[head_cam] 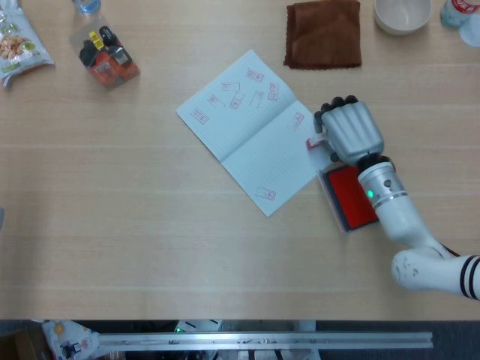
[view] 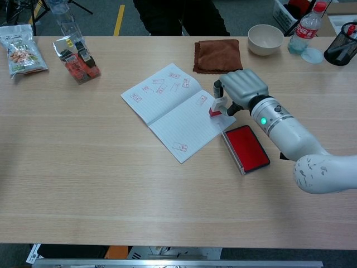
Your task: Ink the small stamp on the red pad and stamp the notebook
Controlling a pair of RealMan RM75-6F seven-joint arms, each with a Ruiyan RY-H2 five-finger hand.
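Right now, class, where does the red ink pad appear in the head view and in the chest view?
Head view: the red ink pad lies right of centre, just off the open notebook's lower right edge, under the right forearm.
Chest view: the red ink pad lies right of centre, below the right hand.
Shared landmark: the brown cloth.

- We read this as a robotics lab or test room, not a home.
- Light wood-grain table [view: 83, 178] is laid out like a test bench: snack bag [view: 21, 53], packet of small items [view: 78, 61], brown cloth [view: 218, 56], bowl [view: 265, 38], soda bottle [view: 304, 30], mesh pen cup [view: 340, 50].
- Grey floor beyond the table's far edge carries a yellow tape line [view: 119, 18].
- Aluminium frame rail [head_cam: 262, 341] runs below the table's near edge.
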